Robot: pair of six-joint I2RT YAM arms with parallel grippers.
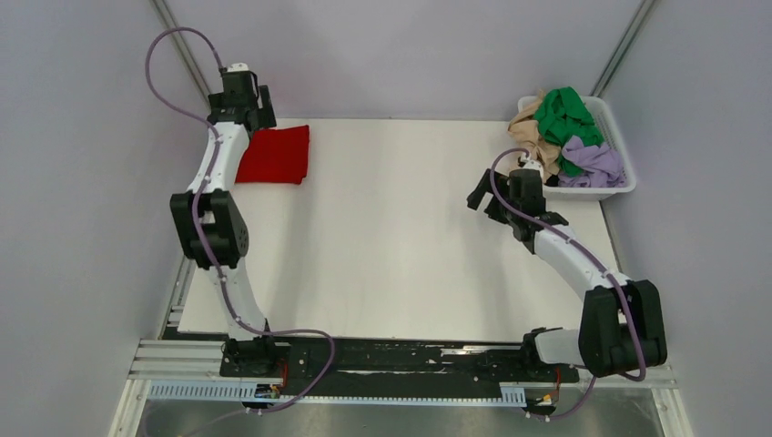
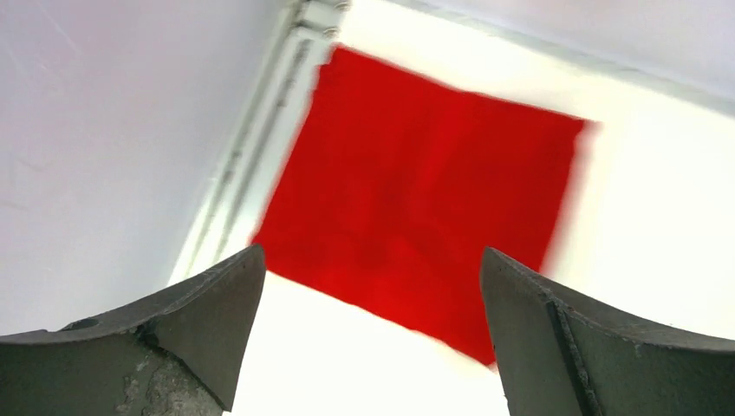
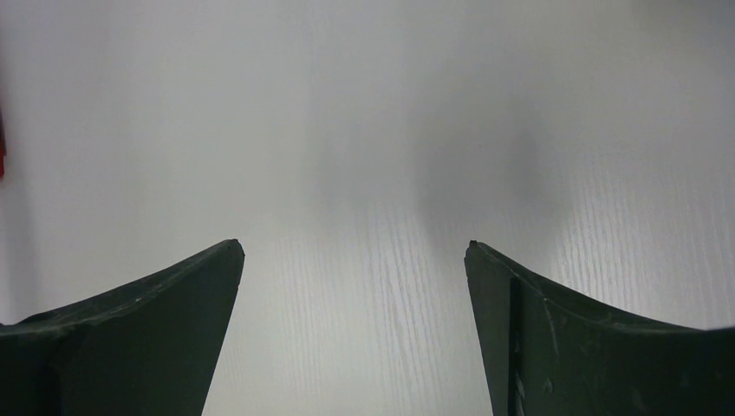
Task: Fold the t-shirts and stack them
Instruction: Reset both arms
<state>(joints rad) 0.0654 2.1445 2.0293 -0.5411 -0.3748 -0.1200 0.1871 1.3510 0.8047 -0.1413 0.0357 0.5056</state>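
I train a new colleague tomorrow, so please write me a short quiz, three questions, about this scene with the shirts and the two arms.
1. True or false: the red t-shirt lies folded on the table, outside the basket.
2. How many t-shirts are heaped in the basket? A one, B three, C five.
3. Fill in: the left claw and the right claw are both ____.
Key: 1 true; 2 B (green t-shirt, beige t-shirt, lavender t-shirt); 3 open.
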